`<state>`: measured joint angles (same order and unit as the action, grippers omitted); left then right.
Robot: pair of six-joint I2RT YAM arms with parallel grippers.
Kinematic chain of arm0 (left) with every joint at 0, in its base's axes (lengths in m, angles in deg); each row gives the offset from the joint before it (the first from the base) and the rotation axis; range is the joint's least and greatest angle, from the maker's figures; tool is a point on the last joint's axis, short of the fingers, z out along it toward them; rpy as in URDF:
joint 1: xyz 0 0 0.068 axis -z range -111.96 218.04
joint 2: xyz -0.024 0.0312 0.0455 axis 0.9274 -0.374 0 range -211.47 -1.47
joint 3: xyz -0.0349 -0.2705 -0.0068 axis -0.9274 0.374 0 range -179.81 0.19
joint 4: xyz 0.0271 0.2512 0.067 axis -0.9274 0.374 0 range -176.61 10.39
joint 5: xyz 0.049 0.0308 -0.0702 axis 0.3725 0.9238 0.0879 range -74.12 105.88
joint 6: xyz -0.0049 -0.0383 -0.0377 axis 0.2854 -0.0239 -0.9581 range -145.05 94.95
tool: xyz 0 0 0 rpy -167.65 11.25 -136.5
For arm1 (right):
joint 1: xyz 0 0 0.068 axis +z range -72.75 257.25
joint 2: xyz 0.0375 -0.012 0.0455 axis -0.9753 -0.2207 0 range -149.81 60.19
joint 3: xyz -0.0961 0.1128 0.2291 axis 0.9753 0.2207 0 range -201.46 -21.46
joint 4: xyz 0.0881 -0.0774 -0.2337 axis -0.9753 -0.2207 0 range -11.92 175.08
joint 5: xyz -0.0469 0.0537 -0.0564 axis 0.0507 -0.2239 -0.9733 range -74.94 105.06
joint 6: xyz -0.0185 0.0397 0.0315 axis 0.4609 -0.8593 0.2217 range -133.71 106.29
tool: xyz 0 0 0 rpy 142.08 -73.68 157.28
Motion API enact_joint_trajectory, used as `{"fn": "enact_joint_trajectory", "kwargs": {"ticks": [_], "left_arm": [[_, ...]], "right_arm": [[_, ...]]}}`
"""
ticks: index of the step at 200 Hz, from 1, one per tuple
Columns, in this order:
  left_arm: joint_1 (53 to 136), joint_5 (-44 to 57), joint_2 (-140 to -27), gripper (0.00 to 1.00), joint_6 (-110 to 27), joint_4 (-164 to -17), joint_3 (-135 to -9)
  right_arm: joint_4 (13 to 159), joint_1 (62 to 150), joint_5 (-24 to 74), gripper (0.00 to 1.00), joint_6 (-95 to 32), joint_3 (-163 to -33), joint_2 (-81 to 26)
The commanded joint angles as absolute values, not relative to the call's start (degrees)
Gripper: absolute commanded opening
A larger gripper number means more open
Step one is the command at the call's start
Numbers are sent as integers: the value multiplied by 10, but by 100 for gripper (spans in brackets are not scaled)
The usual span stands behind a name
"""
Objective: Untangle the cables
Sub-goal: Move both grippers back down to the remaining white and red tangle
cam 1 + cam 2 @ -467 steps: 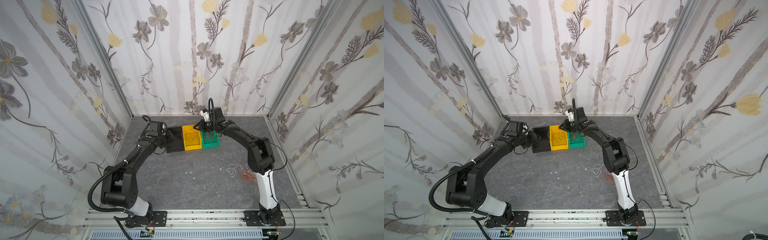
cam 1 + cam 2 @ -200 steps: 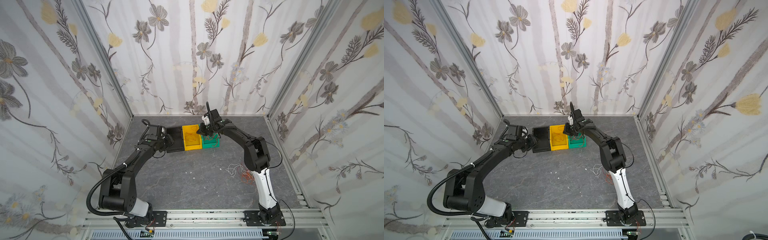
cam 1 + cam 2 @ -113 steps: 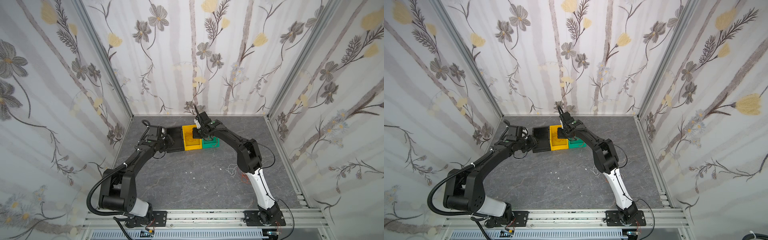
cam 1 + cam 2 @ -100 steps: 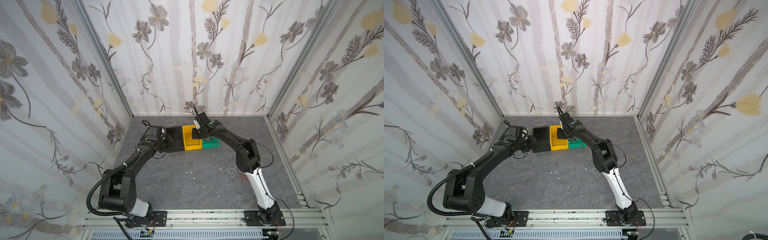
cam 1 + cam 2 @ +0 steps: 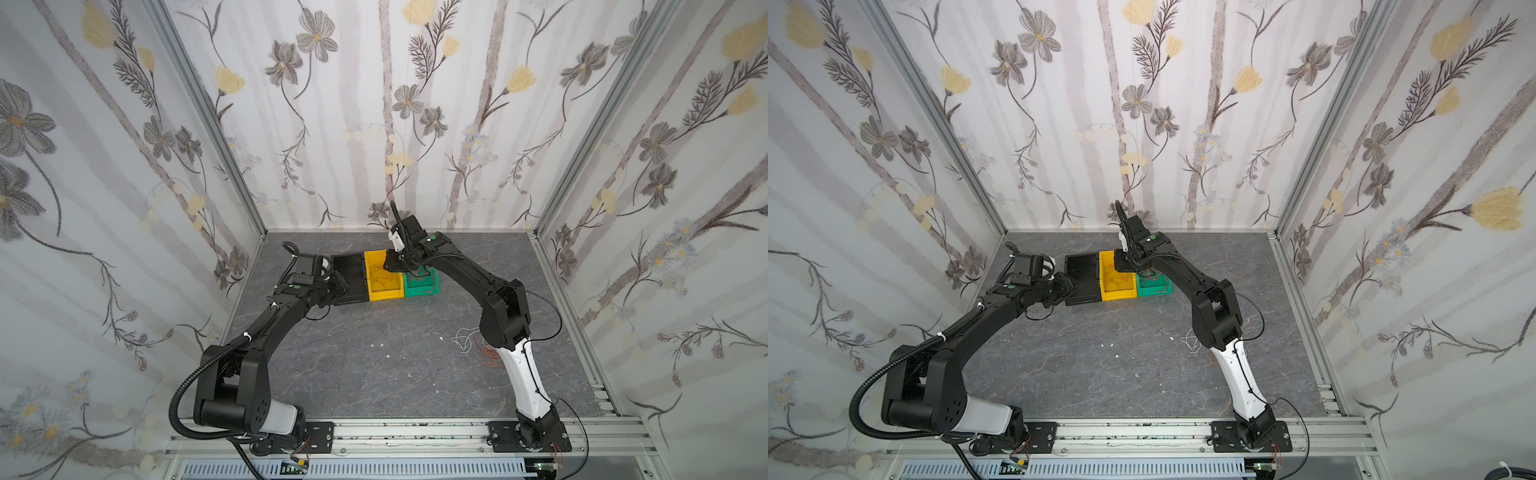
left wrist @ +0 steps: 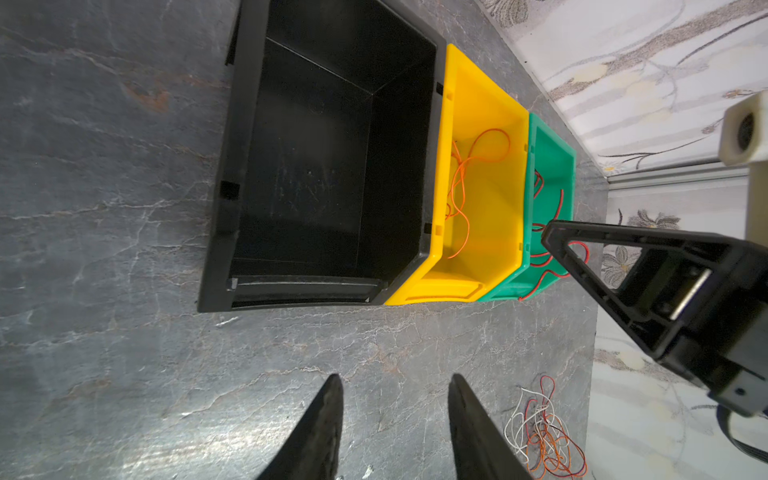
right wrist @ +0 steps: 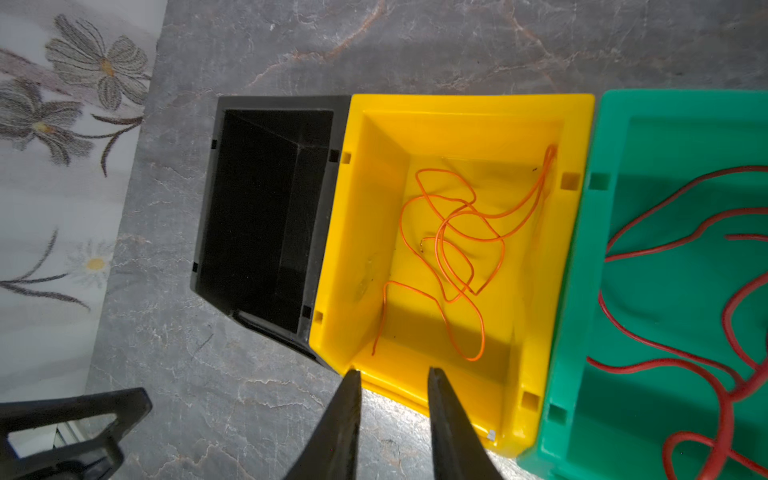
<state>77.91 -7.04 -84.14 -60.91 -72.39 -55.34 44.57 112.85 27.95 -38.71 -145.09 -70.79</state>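
Black bin (image 5: 350, 275) and green bin (image 5: 422, 291) abut opposite sides of the yellow bin (image 5: 386, 296), all resting on the grey tabletop (image 5: 353, 368).

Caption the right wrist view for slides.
Right arm's open fingers above the yellow bin of orange wire, flanked by an empty black bin and a green bin of red wires.

Grey tabletop (image 5: 353, 365), black bin (image 5: 351, 278), yellow bin (image 5: 386, 296), green bin (image 5: 422, 291), cable tangle (image 6: 544, 440)
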Motion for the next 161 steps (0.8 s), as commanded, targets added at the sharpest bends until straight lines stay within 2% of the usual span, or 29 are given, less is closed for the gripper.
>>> {"fn": "enact_joint_trajectory", "kwargs": {"ticks": [1, 28, 82, 112, 161], "left_arm": [[783, -95, -835, 43, -591, -743, -553], [805, -104, -817, 44, -571, -750, -544], [902, -110, -820, 47, -570, -806, -508], [965, -110, -852, 52, -576, -840, -505], [1070, -97, -941, 53, -608, -907, -519]], "right_arm": [[431, 1126, 271, 33, -377, -1430, -673], [452, 1115, 256, 39, -376, -1340, -595], [491, 1068, 198, 49, -401, -1054, -399], [483, 1038, 150, 50, -434, -918, -302], [427, 1024, 38, 58, -491, -791, -183]]}}
